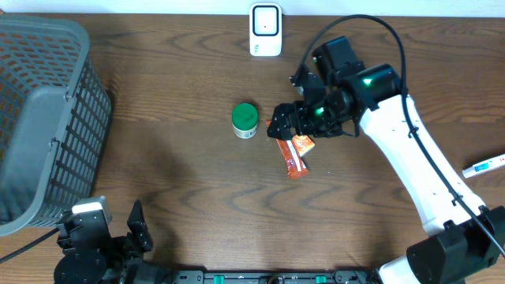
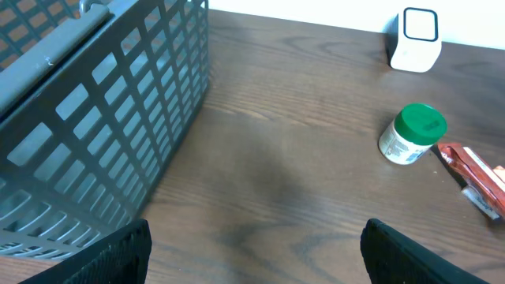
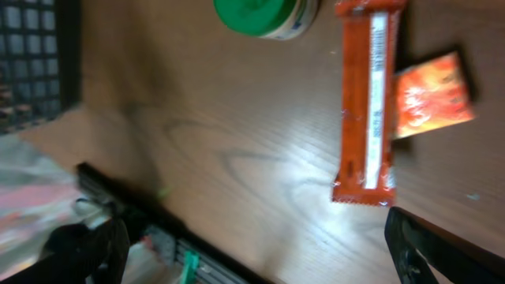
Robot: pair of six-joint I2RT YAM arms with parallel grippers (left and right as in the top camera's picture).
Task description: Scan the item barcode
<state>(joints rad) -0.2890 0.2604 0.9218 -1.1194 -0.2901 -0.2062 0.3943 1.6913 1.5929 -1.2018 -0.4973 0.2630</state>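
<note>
An orange snack bar (image 1: 293,158) lies flat on the wooden table, with a small orange packet (image 1: 304,143) tucked against it. A green-lidded jar (image 1: 245,120) stands just left of them. The white scanner (image 1: 266,30) stands at the table's far edge. My right gripper (image 1: 286,125) hovers open over the bar's far end, holding nothing. In the right wrist view the bar (image 3: 368,102), the packet (image 3: 434,99) and the jar (image 3: 266,16) lie ahead of the open right gripper (image 3: 264,252). My left gripper (image 2: 260,260) is open and empty at the near left.
A grey mesh basket (image 1: 43,110) fills the left side and looms close in the left wrist view as the basket (image 2: 95,118). A white tube (image 1: 483,166) lies at the right edge. The left arm's base (image 1: 87,237) sits at the front left corner.
</note>
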